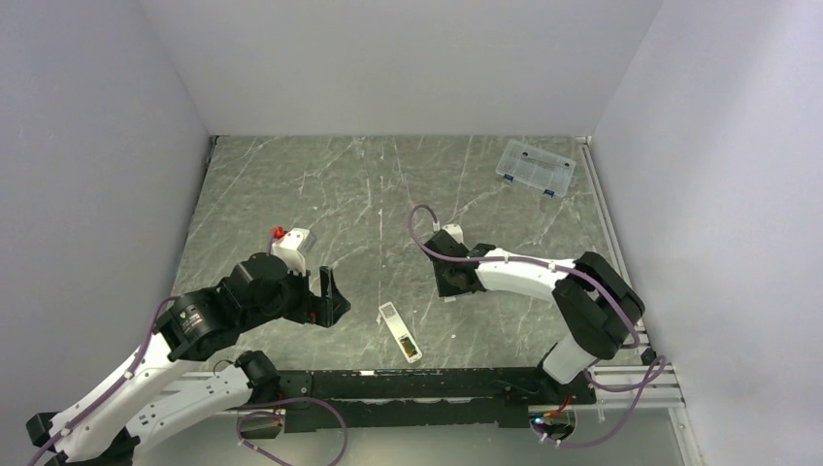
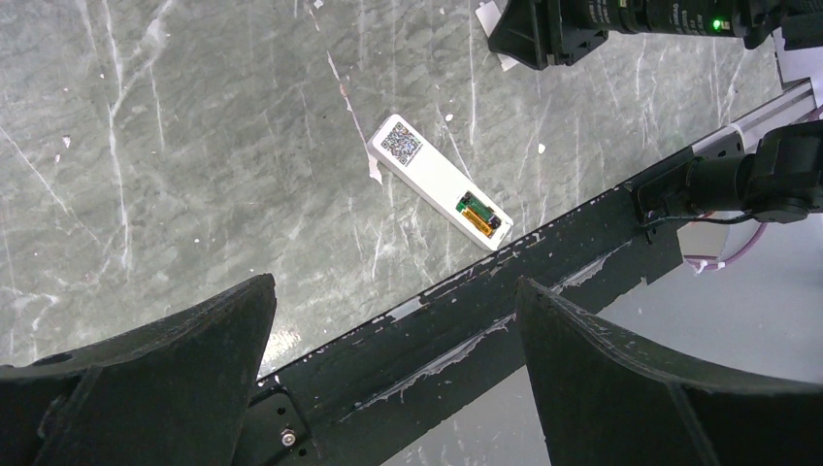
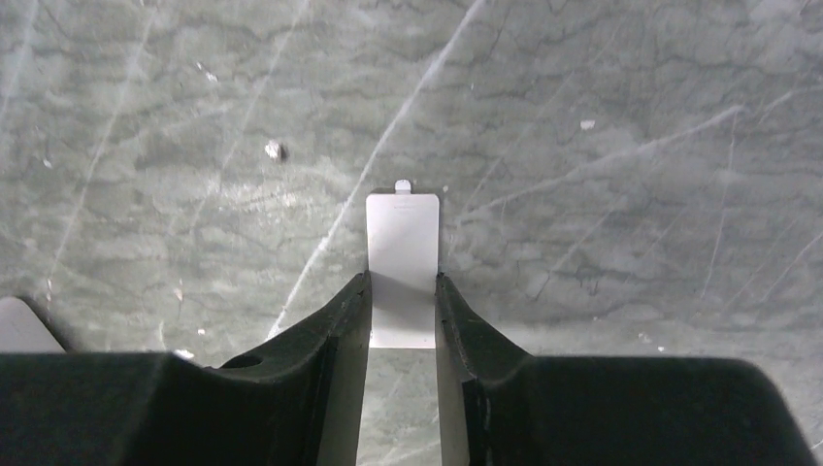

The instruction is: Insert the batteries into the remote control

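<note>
Black rail (image 1: 417,383) is seen along the near edge of the bench (image 1: 291,184); left arm (image 1: 223,311) is held raised at near left, left jaws spread wide with nothing between them, fingers (image 2: 194,359) hanging over the rail and the bench edge.

Remote (image 2: 439,182) is laid flat on the bench just beyond the rail, near centre, between the two arms, set at an angle with one end towards the rail; back face is turned up, QR sticker (image 2: 403,146) seen at the far end, recess uncovered at the near end; batteries (image 2: 477,215) are seated side by side in that recess, one green, one orange, touching; remote is touched by neither arm.

Further in, right of the remote, right arm (image 1: 524,272) is bent down to the bench; right jaws are closed on a flat white cover (image 3: 403,233), fingers (image 3: 340,330) pressed to both long edges, the far end with its small tab sticking out ahead; whether the cover is lifted or resting on the bench cannot be told; cover is apart from the remote.

Clear box (image 1: 535,167) is set at the far right corner, well apart from the rest.
</note>
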`<state>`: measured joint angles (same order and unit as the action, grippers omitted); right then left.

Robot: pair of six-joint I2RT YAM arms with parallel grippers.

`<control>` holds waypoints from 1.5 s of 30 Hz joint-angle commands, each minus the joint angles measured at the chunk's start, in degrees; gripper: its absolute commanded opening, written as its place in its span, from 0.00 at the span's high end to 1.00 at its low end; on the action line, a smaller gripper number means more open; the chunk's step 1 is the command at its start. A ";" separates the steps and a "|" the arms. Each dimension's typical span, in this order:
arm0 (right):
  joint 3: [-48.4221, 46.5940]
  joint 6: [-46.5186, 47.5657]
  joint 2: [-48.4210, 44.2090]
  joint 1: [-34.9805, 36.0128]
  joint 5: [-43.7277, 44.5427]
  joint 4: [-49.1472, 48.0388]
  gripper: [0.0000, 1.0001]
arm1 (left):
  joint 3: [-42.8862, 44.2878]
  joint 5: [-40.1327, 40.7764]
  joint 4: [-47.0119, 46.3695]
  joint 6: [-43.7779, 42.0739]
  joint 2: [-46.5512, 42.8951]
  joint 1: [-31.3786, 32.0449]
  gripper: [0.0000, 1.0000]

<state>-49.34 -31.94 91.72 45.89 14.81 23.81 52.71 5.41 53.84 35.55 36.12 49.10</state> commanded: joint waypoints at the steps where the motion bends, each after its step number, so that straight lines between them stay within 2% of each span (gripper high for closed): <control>1: 3.69 -1.96 -2.37 1.21 0.00 2.70 0.74 | -0.06 -0.40 -2.25 -0.71 -0.37 0.20 0.01; 18: 12.77 -13.49 -18.46 14.44 -6.45 8.90 0.75 | -0.15 -0.44 -2.43 -0.72 -0.47 0.17 0.01; 28: 12.37 -21.28 -18.01 24.93 -3.07 12.72 0.75 | -0.15 -0.59 -2.56 -0.67 -0.55 0.13 0.01; 32: 9.84 -22.94 -19.41 26.12 0.49 15.26 0.70 | -0.15 -0.66 -2.50 -0.67 -0.48 0.06 0.01; 38: 5.96 -23.27 -20.67 25.90 6.85 18.70 0.54 | -0.23 -0.77 -2.56 -0.74 -0.69 0.15 0.01; 45: 2.71 -18.90 -15.62 22.98 6.37 15.07 0.52 | -0.20 -0.87 -2.52 -0.75 -0.73 0.18 0.01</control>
<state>-44.05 -53.10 73.47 70.26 19.38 40.47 52.71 5.23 53.19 35.55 36.10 49.10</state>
